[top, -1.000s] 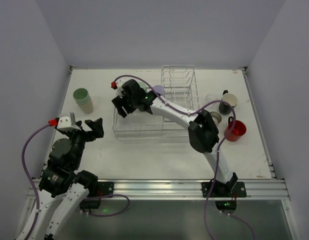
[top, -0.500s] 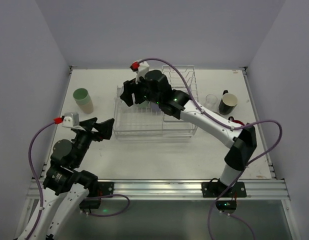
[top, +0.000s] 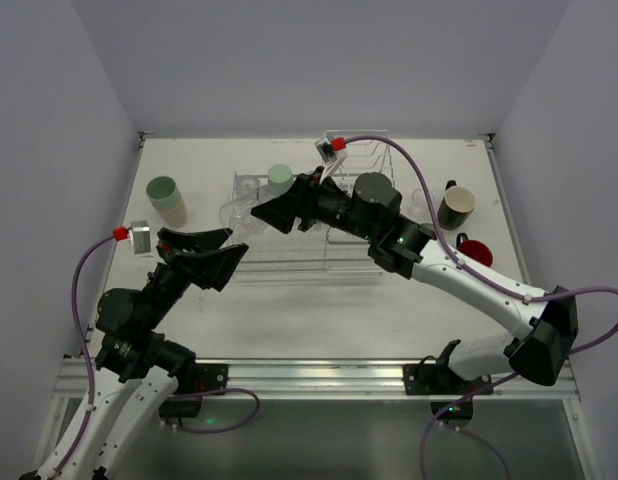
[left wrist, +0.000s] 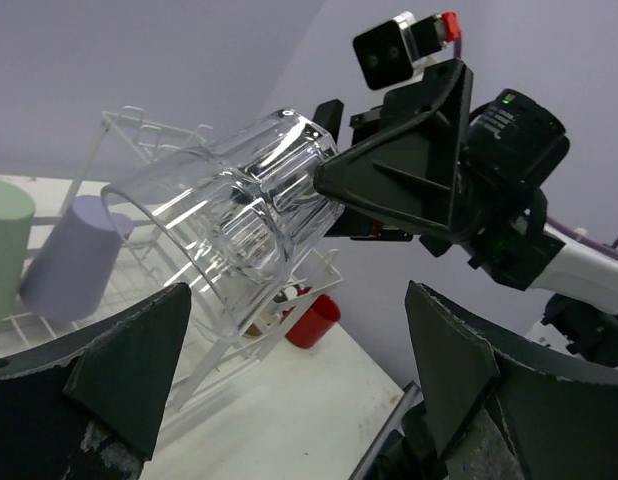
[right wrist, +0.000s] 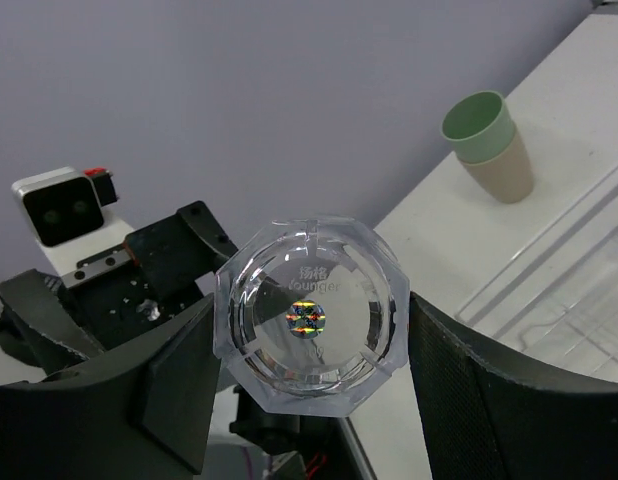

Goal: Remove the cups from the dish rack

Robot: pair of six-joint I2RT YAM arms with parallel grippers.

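my right gripper [top: 261, 212] is clamped on the clear glass [top: 237, 210] over the dish rack [top: 309, 262] (left gripper [top: 217, 253] just near of it, fingers spread wide)

- clear glass [right wrist: 289, 355], underside of base: moulded word "Younger"; two Chinese characters just above it, too faint to read with certainty.
- holographic sticker [right wrist: 307, 318], centre of the same base: print too small to read.

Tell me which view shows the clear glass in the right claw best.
Left wrist: the clear faceted glass tumbler shows side-on and whole, its base in the right claw. The right wrist view shows only its base, end-on; the top view gives only a faint outline.
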